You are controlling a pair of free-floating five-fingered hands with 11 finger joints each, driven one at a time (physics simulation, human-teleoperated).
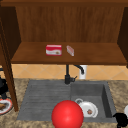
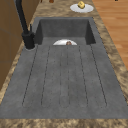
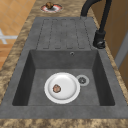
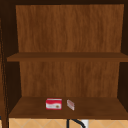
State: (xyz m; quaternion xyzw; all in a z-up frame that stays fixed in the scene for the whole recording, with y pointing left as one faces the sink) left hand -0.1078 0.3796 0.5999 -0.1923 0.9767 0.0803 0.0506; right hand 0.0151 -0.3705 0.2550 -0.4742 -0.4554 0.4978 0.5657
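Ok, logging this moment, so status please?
Right hand by sink's front right corner. Left hand above red-rimmed plate. White plate in basin; red ball up front.

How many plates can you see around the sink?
3: a white plate in the sink basin, a red-rimmed plate on the counter by the ridged drainer, and a white plate on the counter past the basin. Others may be hidden.

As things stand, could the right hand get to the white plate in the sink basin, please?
Probably yes. The right hand is above the counter just past the basin's right rim, and the white plate lies uncovered in the basin. The red ball is on the plate's near side.
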